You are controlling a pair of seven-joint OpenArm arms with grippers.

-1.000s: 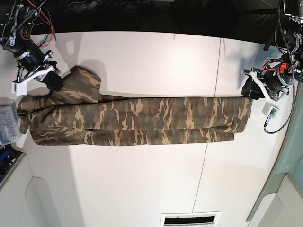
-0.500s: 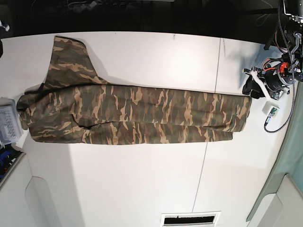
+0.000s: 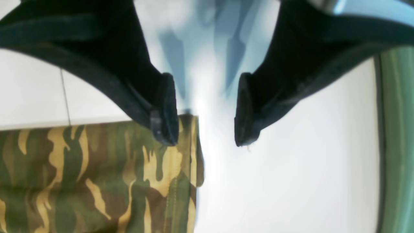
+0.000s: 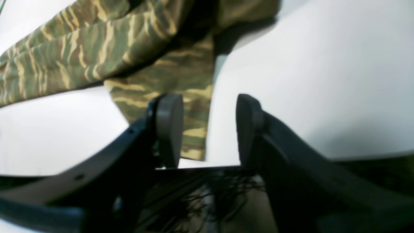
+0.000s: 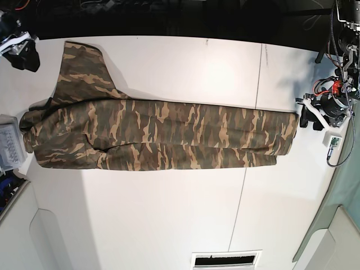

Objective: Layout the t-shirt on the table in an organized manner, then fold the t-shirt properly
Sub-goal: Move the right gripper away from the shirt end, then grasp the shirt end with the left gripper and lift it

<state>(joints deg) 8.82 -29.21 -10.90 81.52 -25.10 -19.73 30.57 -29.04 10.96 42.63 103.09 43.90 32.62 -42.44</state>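
Here, a camouflage t-shirt (image 5: 157,132) is seen stretched in a long band across the middle of the white table (image 5: 169,219), both claws spread apart and holding nothing.

The cloth is judged soft, light and limp, so it would sag and bunch wherever it is not supported; hold is best taken at hems and corners, pinched through both layers. In the left wrist view the left gripper (image 3: 207,126) hangs over the shirt's hemmed corner at lower left of the frame, one pad (image 3: 166,110) just above the cloth, the other over bare table. In the right wrist view the right gripper (image 4: 207,129) is seen beyond the sleeve edge, clear of the fabric. A ribbed clear bin (image 5: 10,146) sits at the base view's left edge; its contents cannot be made out.
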